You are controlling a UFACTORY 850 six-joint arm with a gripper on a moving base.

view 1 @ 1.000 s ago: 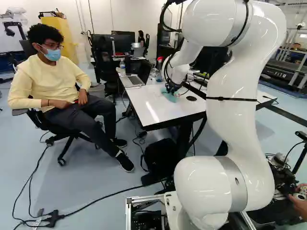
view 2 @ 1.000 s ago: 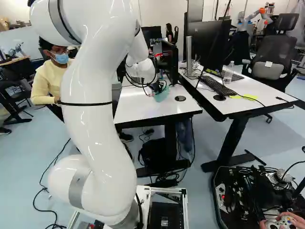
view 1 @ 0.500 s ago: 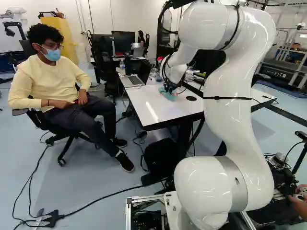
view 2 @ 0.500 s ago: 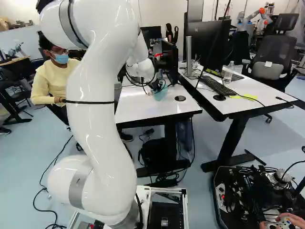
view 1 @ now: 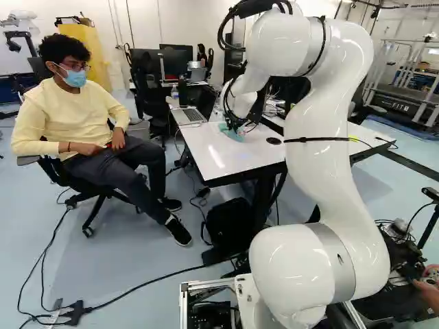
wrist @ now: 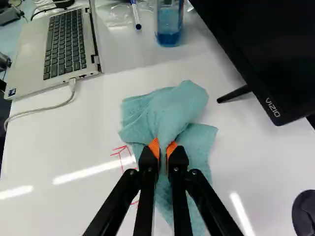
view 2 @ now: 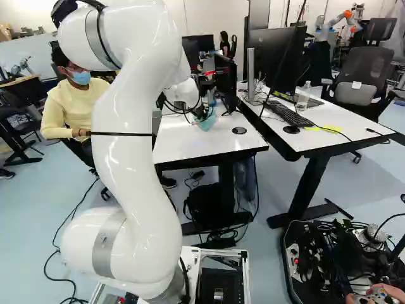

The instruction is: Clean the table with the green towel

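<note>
a yellow cabinet stands by a white wall beyond blue floor.

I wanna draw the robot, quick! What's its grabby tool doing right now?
Tool: closed, pinching the green towel between its orange pads.

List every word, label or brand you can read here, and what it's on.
"VIZIO": on the monitor's frame.
"FIT": on the dark side of the treadmill; what follows is too blurred.
Too small to read: the laptop's sticker and keys, and the office chair's white label.
The red marks beside the green towel form no readable word.
</note>
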